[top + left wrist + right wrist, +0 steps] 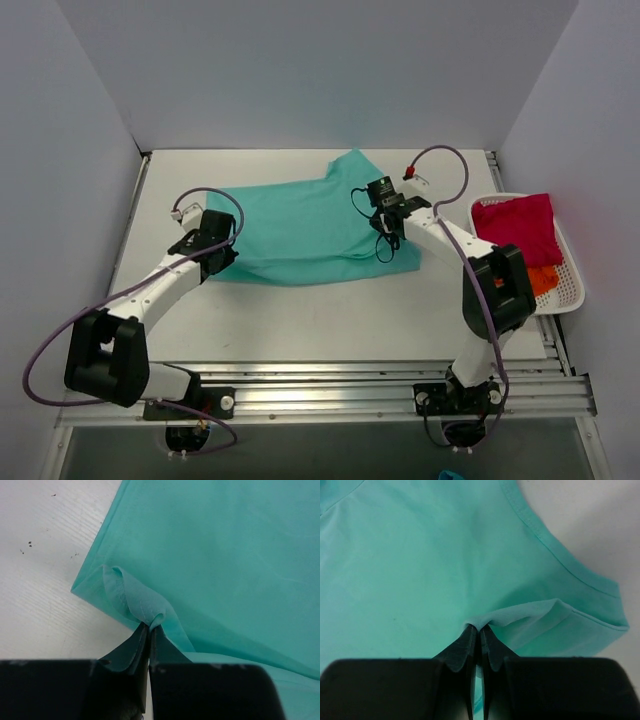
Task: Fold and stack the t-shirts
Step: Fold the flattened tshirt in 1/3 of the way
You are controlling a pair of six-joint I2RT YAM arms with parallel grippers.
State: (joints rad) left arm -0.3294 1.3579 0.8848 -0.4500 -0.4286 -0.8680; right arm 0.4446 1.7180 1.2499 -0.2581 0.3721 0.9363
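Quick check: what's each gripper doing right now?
Left gripper: closed, pinching a fold at the teal t-shirt's edge.
Right gripper: closed, pinching a fold of the teal t-shirt near a hemmed edge.

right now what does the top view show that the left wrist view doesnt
Only the top view: the white basket holding the crimson-pink t-shirt and orange t-shirt, and the right arm reaching the right side of the teal t-shirt. Only the left wrist view: the left jaws shut on a puckered fold at that shirt's edge. Both: the teal t-shirt lying on the white table.
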